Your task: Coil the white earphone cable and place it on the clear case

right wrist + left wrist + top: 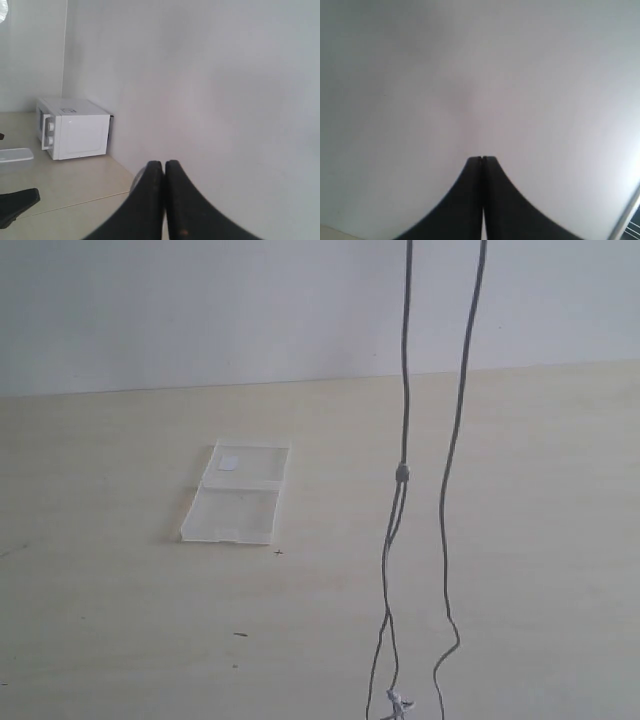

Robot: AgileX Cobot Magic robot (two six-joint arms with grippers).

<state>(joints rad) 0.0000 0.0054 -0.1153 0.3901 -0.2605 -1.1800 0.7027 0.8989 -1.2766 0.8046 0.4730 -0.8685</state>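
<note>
The white earphone cable (403, 470) hangs in two long strands from above the top of the exterior view down to its near edge, right of centre. It looks dark against the light, and a small pale end (397, 705) dangles at the bottom. What holds it up is out of view. The clear case (238, 492) lies flat and open on the bench (100, 620), well to the left of the strands and farther back, with its white patch on the far panel.

The left hand (481, 159) is closed, its jaws pressed together in front of a plain wall (470, 75). The right hand (164, 163) is closed too, with a white box (75, 129) beyond it. No wire shows between either pair of jaws, so I cannot tell whether either grips it.

The risks, as I judge them: the loose strands may swing or tangle while being wound, the thin wire may slip from a pinch, and a springy coil may unwind and slide off the slick case.
</note>
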